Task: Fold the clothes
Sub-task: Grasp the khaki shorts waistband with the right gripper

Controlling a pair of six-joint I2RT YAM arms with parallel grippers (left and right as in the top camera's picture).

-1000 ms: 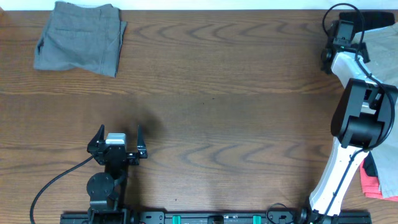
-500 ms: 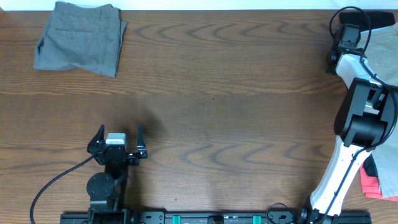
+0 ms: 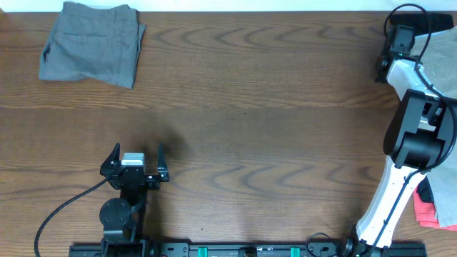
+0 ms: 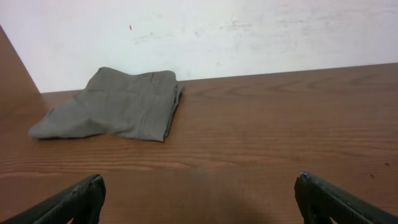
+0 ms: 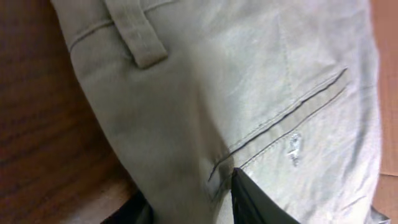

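Observation:
The clothes, pale khaki-green shorts [image 5: 249, 81] with a belt loop and a stitched back pocket, fill the right wrist view. In the overhead view they [image 3: 437, 51] lie at the table's far right edge. My right gripper [image 5: 186, 199] has a bunched fold of that fabric pinched between its two dark fingers [image 5: 252, 202]. Overhead, this gripper [image 3: 402, 30] sits at the back right corner, its fingertips hidden under the wrist. My left gripper [image 3: 137, 148] rests near the front left, wide open and holding nothing; it [image 4: 199, 199] hovers over bare wood.
Darker grey-brown folded shorts [image 3: 91, 43] lie at the back left corner, also ahead of the left wrist [image 4: 118, 102]. A dark garment [image 3: 437, 20] lies at the back right edge. A red cloth [image 3: 428, 210] sits off the front right. A white wall [image 4: 217, 31] bounds the table's far edge.
My right gripper has shifted slightly right towards the khaki shorts and its jaws have closed onto the fabric. The left arm has not moved.

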